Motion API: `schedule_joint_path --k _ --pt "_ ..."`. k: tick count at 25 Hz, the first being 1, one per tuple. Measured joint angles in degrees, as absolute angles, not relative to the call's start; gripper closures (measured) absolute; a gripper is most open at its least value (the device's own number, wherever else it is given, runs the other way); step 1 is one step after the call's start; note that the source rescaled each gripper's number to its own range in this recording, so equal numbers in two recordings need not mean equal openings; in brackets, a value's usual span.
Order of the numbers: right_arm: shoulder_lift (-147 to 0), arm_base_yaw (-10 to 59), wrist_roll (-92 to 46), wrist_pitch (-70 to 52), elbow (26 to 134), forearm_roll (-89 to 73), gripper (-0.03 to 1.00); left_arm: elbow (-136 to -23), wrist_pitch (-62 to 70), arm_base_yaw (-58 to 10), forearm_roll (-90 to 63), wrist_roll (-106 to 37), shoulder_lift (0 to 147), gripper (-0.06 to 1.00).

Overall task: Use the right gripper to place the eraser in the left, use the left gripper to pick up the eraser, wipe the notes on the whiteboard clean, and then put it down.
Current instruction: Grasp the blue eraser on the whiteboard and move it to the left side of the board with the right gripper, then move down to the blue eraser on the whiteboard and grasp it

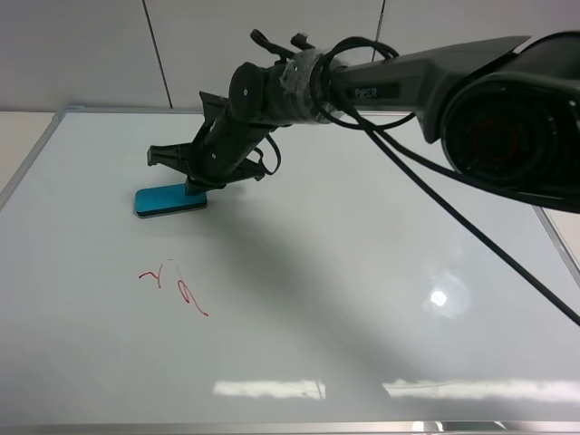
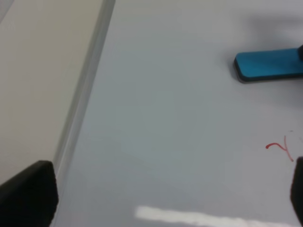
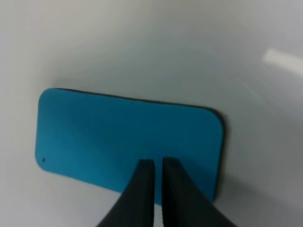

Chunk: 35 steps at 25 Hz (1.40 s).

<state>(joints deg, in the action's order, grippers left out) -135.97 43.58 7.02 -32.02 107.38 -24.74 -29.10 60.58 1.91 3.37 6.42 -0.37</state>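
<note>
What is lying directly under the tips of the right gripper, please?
The teal eraser, flat on the whiteboard. The shut right gripper hides part of its edge, so contact cannot be confirmed.

Glossy whiteboard (image 1: 362, 272) in silvery metal frame (image 2: 88, 71); eraser (image 1: 170, 201) top matt, perhaps foam.

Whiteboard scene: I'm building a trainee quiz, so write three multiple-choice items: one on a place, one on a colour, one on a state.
1. Relative to the notes, the eraser lies: A on them; B beyond them, toward the far edge of the whiteboard; C off the board.
2. The notes are: A green; B red; C black.
3. The right end effector is: A shut; B wide open; C out of view.
B: bare board separates eraser and notes. B: the strokes are red. A: its jaws stand together over the eraser's top.
</note>
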Motion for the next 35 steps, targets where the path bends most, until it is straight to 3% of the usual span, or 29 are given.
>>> schedule_joint_path --k 16,25,35 --pt "-119.0 34.6 12.0 -49.9 103.8 -2.5 0.96 -29.1 60.6 1.9 3.4 6.4 -0.4 -0.05" --pt "-103.1 27.9 12.5 -42.9 82.5 0.3 0.96 -29.1 60.6 1.9 3.4 6.4 -0.4 -0.05" --pt "-81.7 15.7 12.5 -37.3 59.9 3.7 0.96 -29.1 60.6 1.9 3.4 6.4 -0.4 -0.06"
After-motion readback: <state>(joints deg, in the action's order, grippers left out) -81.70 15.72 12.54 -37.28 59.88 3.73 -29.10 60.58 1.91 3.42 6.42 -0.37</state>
